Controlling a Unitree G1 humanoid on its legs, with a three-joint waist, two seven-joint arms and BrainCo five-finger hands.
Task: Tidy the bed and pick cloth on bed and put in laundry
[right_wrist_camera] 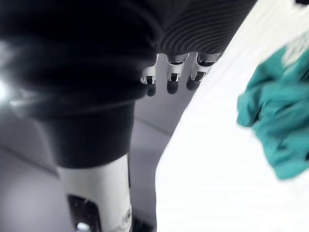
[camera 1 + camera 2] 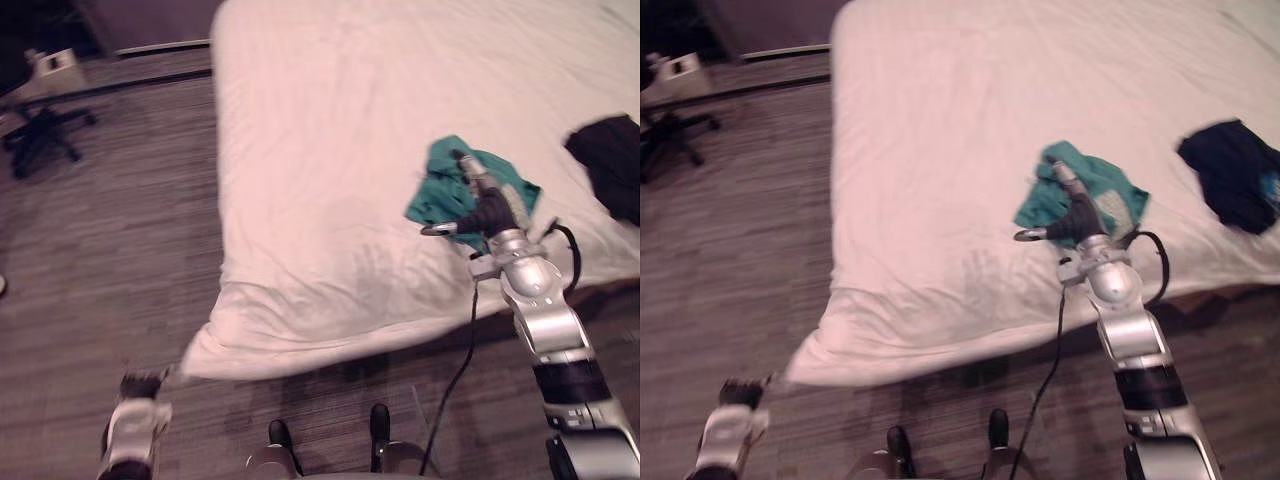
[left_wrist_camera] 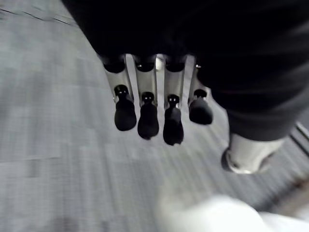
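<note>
Right hand (image 2: 487, 208), fingers straight and empty, lies over the teal cloth (image 2: 437, 192) on the bed (image 2: 320, 150). Left hand (image 3: 147, 113) hangs relaxed and empty at 7 o'clock.

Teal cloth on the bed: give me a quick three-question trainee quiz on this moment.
1. True or false: the right hand has the teal cloth clutched in its fingers.
2. How many loose cloths lie on the bed? A one; B two; C three.
3. Fill in: the left hand hangs open over the ____.

Key: 1 false, the fingers are bare. 2 B, the teal cloth and a dark cloth. 3 floor.
</note>
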